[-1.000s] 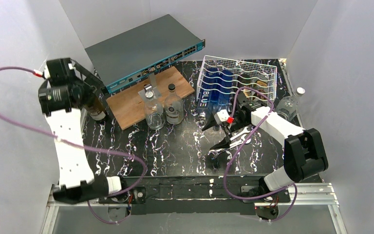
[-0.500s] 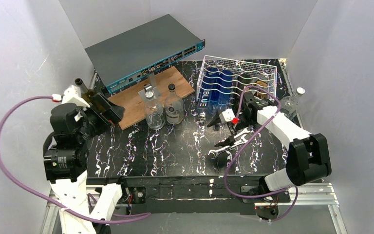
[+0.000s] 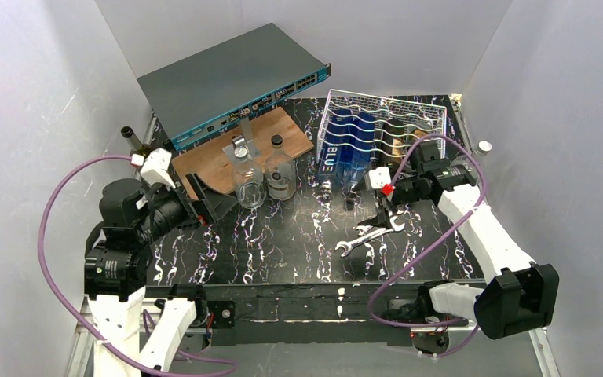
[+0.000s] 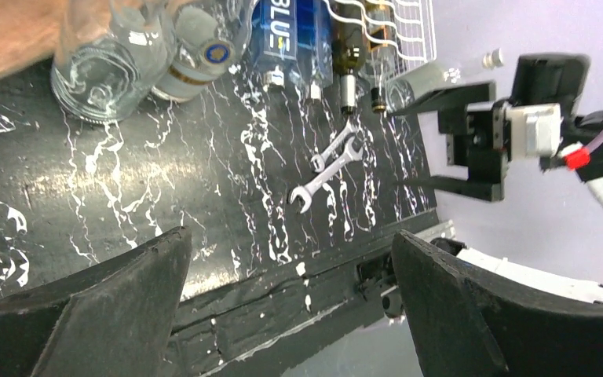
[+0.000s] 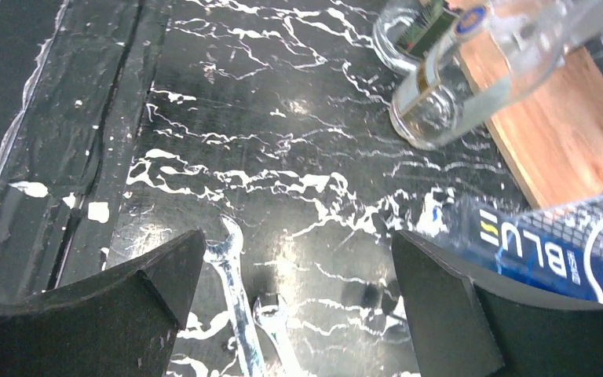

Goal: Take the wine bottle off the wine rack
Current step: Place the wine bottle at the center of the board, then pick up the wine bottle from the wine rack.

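Note:
The white wire wine rack stands at the back right with blue bottles and a dark olive bottle lying in it, necks toward the front. A dark wine bottle stands upright at the far left, off the rack, between the wall and the grey switch box. My left gripper hangs open and empty over the table's left part, well away from that bottle. My right gripper is open and empty in front of the rack, above two wrenches.
The grey switch box lies at the back left. Two clear bottles stand just in front of a wooden board. Another clear bottle stands by the right wall. The wrenches lie on the black marbled tabletop.
My left arm has drawn back from the dark bottle at the far left and swung toward the middle. My right arm has pulled up and right. Both grippers stayed open.

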Controlling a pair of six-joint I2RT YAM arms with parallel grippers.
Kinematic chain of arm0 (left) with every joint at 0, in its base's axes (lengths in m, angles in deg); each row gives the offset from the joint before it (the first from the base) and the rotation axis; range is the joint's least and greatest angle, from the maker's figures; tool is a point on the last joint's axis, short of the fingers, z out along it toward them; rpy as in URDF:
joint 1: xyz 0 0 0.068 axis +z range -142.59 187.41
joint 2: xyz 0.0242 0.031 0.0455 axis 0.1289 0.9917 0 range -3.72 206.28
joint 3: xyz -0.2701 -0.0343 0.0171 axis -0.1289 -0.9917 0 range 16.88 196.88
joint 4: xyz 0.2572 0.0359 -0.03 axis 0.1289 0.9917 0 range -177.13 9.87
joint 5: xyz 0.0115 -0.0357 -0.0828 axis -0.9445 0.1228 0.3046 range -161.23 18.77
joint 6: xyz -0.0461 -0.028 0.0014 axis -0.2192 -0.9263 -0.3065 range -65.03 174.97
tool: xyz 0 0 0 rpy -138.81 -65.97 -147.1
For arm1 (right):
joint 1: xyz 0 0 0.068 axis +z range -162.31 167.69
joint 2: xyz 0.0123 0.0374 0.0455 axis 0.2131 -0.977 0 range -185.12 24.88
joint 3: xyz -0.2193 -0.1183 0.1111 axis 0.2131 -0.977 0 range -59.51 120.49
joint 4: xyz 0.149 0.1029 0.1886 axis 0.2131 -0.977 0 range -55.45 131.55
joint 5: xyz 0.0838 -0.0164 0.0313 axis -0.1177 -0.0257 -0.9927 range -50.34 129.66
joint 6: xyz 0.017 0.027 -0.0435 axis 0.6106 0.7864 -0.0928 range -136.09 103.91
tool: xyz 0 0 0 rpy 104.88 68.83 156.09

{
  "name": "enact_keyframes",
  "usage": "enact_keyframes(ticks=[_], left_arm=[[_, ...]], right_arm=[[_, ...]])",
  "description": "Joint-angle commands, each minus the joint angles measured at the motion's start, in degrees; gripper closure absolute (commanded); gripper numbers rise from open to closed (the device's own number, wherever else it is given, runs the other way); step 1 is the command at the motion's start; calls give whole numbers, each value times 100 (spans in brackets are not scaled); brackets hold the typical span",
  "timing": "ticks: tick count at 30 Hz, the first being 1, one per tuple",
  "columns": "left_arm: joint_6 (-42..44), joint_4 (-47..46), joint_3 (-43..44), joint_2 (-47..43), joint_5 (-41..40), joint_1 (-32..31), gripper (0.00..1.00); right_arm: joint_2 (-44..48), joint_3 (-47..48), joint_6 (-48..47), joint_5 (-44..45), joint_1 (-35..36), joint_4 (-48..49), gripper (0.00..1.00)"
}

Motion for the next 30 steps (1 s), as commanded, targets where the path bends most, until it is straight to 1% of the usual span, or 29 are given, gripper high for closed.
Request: enact_keyframes(ticks=[1,4,6,8,10,12,14,18,20,24,30], left_arm=[[232,-83,-280,-79,339,-164,2],[334,-93,-466,-252,280,-262,2],[388,-95,-582,-357,274,-325,2],[415,-127,-661,-413,291,-373,2],[433,-194,-743,-437,322,-436,2],[457,-287,-798,-418,391,-526,2],[485,-372,-847,-368,416,-652,2],[608,-439,-1005,-209,325,-956,2],[653,-470,-1136,-151,135,-1216,2],[689,-634,-1436,-120,-383,-1802,2],[380,-1204,-2100,-27,-1261,-2929,2]], right_arm=[[26,533,1187,527,-244,-141,2],[49,707,1605,725,-386,-382,2],[134,756,2052,770,-487,-377,2],[242,745,2544,814,-663,-203,2],[338,687,3378,1060,-809,256,2],[376,646,3996,1430,-984,610,2],[357,670,4620,2009,-1074,835,2],[277,770,5168,3000,-1104,742,2],[339,659,5269,3272,-1125,785,2],[499,333,5692,3646,-1314,1182,2],[361,88,6375,4208,-1806,1642,2]])
